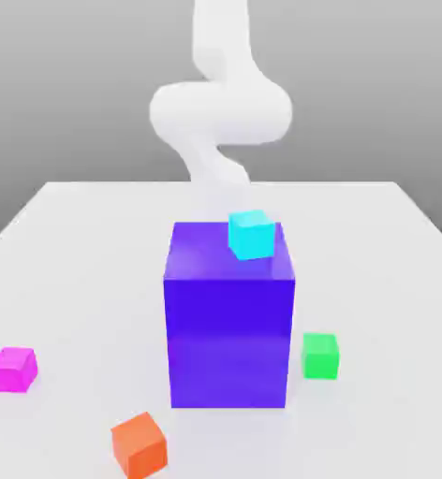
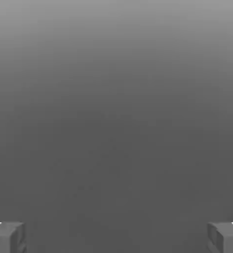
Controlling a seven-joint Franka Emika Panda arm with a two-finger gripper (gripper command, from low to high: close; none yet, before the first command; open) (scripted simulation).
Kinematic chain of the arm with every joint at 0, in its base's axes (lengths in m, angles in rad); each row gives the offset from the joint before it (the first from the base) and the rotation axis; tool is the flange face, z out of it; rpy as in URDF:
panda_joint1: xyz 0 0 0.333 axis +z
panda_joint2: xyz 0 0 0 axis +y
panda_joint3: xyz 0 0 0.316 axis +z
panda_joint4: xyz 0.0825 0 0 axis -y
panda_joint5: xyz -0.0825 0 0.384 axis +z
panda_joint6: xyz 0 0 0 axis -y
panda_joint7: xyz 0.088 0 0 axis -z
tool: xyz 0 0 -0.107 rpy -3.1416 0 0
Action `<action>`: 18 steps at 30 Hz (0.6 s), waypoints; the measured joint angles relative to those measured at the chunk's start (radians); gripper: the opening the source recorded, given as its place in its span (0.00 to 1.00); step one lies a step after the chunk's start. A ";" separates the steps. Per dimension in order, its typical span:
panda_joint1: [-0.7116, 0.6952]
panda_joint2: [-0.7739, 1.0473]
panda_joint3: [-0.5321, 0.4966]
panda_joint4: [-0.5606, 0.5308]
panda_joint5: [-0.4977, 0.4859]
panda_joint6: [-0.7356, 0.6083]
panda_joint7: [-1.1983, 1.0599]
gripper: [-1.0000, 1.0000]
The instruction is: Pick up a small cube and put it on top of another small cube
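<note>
In the exterior view a white desk (image 1: 66,243) carries 1 big purple-blue block (image 1: 228,327) near its middle, and 4 small cubes are spread around and on it. The magenta cube (image 1: 13,368) lies on the desk toward the exterior view's left, well apart from the block and close to the desk's near edge. The green cube (image 1: 320,355) sits on the desk just beside the block's lower corner on the exterior view's right, and I cannot tell whether it touches the block. An orange cube (image 1: 139,444) rests on the desk in front of the block, slightly to the exterior view's left. A cyan cube (image 1: 252,234) stands on top of the block near its right edge, turned a little. Behind the block rises the white arm (image 1: 220,108), bent in a curve above the far part of the desk; its lower end is hidden behind the block and the cyan cube. The magenta and green cubes lie on opposite sides of the block. In the hand view the 2 grey fingers (image 2: 7,238) appear at opposite edges, so the gripper (image 2: 116,238) has its jaws spread wide with nothing between them, facing a plain grey background.
</note>
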 joint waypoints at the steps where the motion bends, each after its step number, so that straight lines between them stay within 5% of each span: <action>1: -0.032 0.038 0.004 -0.009 -0.012 0.017 0.040 0.50; 18: -0.423 0.627 -0.081 -0.156 -0.121 0.280 0.620 0.50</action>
